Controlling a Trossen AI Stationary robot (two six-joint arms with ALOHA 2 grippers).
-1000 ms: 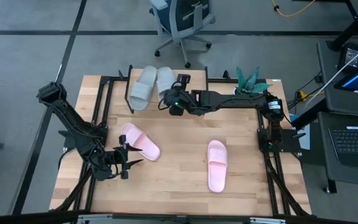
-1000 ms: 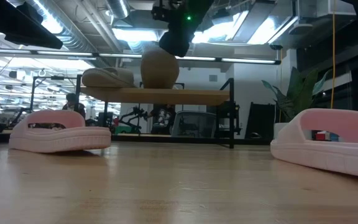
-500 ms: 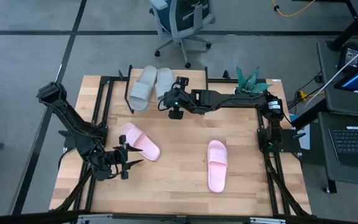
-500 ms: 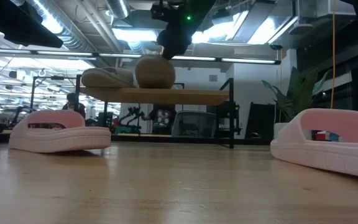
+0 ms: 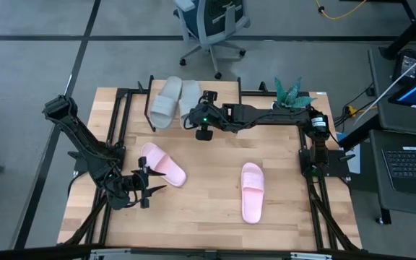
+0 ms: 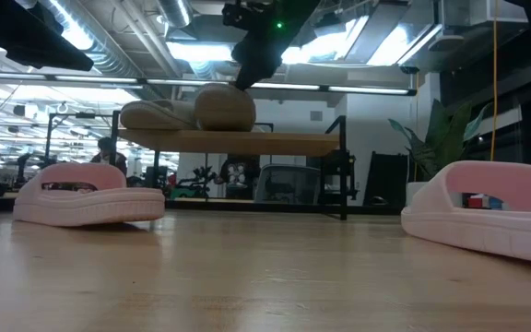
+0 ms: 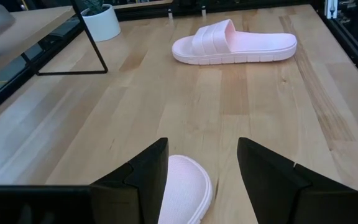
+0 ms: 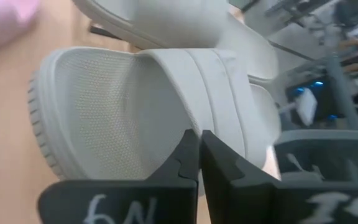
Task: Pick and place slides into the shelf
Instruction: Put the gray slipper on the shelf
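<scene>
While my right gripper hangs over the shelf, its fingers are pressed together, pinching the edge of the second grey-green slide, which lies on the plank beside the first grey-green slide. I see my left gripper partly open at the near pink slide; the far pink slide lies well apart on the table.

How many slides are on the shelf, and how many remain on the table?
2 grey-green slides lie on the shelf; 2 pink slides remain on the table. None appear hidden.
</scene>
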